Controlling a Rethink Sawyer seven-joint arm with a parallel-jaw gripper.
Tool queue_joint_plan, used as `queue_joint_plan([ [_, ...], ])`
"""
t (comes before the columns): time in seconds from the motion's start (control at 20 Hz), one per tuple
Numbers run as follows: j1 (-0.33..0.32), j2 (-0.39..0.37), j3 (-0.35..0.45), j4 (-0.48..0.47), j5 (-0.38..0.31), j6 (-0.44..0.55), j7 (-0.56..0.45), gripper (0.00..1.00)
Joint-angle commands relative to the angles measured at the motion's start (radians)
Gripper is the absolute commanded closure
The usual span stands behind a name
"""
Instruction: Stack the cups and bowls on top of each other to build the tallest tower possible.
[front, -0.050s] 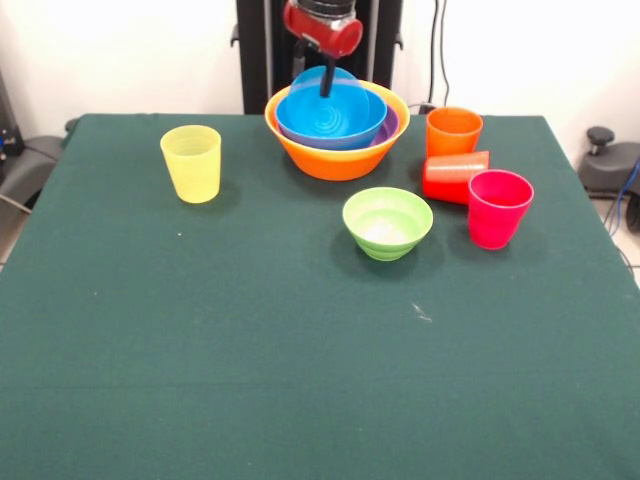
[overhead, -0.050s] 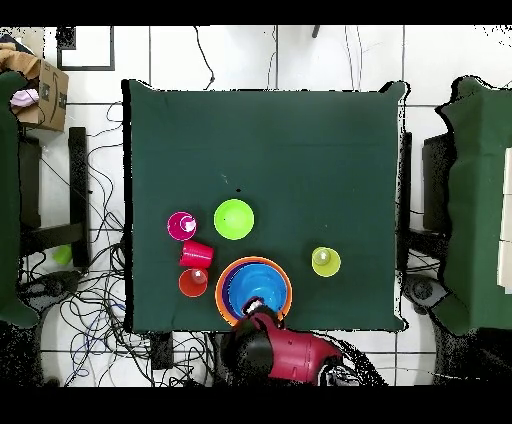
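A large yellow-orange bowl (front, -0.050s: 335, 160) (overhead, -0.050s: 225, 290) at the table's far middle holds a purple bowl (front, -0.050s: 392, 125) and a blue bowl (front, -0.050s: 335, 120) (overhead, -0.050s: 240, 285) nested inside it. A second blue bowl (front, -0.050s: 345, 76) stands tilted above them, with my gripper (front, -0.050s: 326, 85) (overhead, -0.050s: 256, 305) open at its rim. A yellow cup (front, -0.050s: 191, 163) (overhead, -0.050s: 325, 262) stands upright to the left. On the right, an orange cup (front, -0.050s: 453, 130) (overhead, -0.050s: 193, 283) and a magenta-pink cup (front, -0.050s: 499, 207) (overhead, -0.050s: 181, 226) stand upright, with a red cup (front, -0.050s: 455, 175) (overhead, -0.050s: 196, 253) lying on its side between them. The light green bowl (front, -0.050s: 387, 222) (overhead, -0.050s: 233, 219) sits alone.
The green cloth table (front, -0.050s: 250, 380) (overhead, -0.050s: 300, 150) stretches wide in front of the objects. Cables and other green-covered tables (overhead, -0.050s: 480, 200) lie around it on the floor. A cardboard box (overhead, -0.050s: 40, 95) sits at the overhead view's upper left.
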Motion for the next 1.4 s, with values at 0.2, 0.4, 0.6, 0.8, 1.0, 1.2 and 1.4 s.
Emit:
queue_joint_plan([
  [0.2, -0.035, 0.064, 0.061, -0.123, 0.043, -0.038, 0.108, 0.00],
  [0.4, -0.040, 0.056, 0.069, -0.128, 0.049, -0.002, 0.101, 0.00],
  [0.6, -0.036, 0.047, 0.074, -0.130, 0.059, 0.024, 0.101, 1.00],
  [0.8, -0.032, 0.037, 0.075, -0.132, 0.068, 0.043, 0.100, 1.00],
  [1.0, -0.026, 0.033, 0.078, -0.127, 0.075, 0.043, 0.104, 1.00],
  [1.2, -0.026, 0.007, 0.093, -0.099, 0.060, -0.014, 0.117, 1.00],
  [1.4, -0.041, -0.036, 0.122, -0.062, 0.041, -0.007, 0.113, 1.00],
])
